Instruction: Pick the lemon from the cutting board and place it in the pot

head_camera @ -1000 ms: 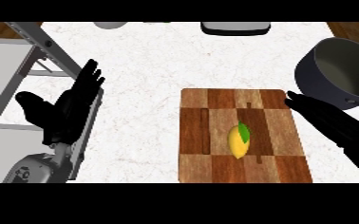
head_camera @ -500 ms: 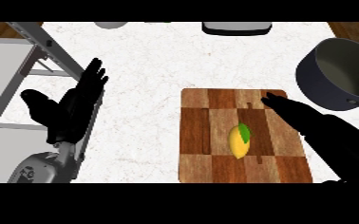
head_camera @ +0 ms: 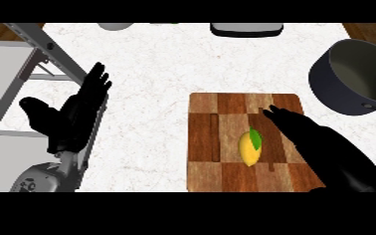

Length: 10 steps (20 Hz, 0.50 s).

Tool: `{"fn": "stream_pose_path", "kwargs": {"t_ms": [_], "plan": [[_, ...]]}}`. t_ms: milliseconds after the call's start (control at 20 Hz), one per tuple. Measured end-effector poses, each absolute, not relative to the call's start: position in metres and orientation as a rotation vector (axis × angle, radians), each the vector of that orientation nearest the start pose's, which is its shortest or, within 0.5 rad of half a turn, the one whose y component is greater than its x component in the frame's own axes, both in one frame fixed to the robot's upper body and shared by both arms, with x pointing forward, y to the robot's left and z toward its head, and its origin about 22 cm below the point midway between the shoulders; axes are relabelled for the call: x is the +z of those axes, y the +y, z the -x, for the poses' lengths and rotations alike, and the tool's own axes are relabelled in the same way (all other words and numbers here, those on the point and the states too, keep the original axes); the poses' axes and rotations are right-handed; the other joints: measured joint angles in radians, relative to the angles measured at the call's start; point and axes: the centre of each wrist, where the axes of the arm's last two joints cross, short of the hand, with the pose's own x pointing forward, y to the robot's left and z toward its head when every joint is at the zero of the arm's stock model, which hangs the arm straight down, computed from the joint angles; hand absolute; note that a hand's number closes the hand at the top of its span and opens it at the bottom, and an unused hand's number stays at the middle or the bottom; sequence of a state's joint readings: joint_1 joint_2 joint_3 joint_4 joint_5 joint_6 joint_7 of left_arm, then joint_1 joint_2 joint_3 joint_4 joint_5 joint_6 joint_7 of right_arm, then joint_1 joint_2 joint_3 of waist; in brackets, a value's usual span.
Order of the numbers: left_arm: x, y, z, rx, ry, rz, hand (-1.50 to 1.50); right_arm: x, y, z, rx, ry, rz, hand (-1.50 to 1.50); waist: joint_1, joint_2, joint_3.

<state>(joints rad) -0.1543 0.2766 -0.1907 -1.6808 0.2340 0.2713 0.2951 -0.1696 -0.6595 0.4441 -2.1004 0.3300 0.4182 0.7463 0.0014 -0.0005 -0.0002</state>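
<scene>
A yellow lemon (head_camera: 250,148) with a green leaf lies on the wooden cutting board (head_camera: 220,144), near its middle. My right hand (head_camera: 312,137) reaches over the board from the lower right, fingers straight, their tips just right of and above the lemon, holding nothing. The dark grey pot (head_camera: 354,82) stands at the right edge, beyond the board's far right corner, and shows nothing inside. My left hand (head_camera: 70,117) rests open at the left, fingers up, well away from the board.
A metal rack (head_camera: 33,64) stands at the left edge beside my left hand. At the far edge sit a white bowl (head_camera: 115,26) and a light tray (head_camera: 246,28). White counter (head_camera: 161,74) lies between the board and the far objects.
My right hand has moved left across the board, from its right edge towards the lemon. The left hand has shifted only slightly. The lemon has stayed in place.
</scene>
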Motion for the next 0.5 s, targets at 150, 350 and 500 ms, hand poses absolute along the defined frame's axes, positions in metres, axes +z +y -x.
{"fn": "stream_pose_path", "kwargs": {"t_ms": [150, 350, 500], "plan": [[0.064, 0.226, -0.271, -0.012, -1.479, -0.018, 0.0, 0.14, -0.205, -0.211, 1.284, -1.153, 0.581, -1.5, -0.001, 0.0, 0.0], [0.053, 0.227, -0.263, -0.011, -1.473, -0.017, 0.0, 0.135, -0.193, -0.212, 1.259, -1.176, 0.579, -1.5, 0.0, 0.0, 0.0], [0.058, 0.23, -0.263, -0.014, -1.474, -0.019, 0.0, 0.13, -0.189, -0.213, 1.246, -1.174, 0.575, -1.5, 0.0, 0.0, 0.0]]}}
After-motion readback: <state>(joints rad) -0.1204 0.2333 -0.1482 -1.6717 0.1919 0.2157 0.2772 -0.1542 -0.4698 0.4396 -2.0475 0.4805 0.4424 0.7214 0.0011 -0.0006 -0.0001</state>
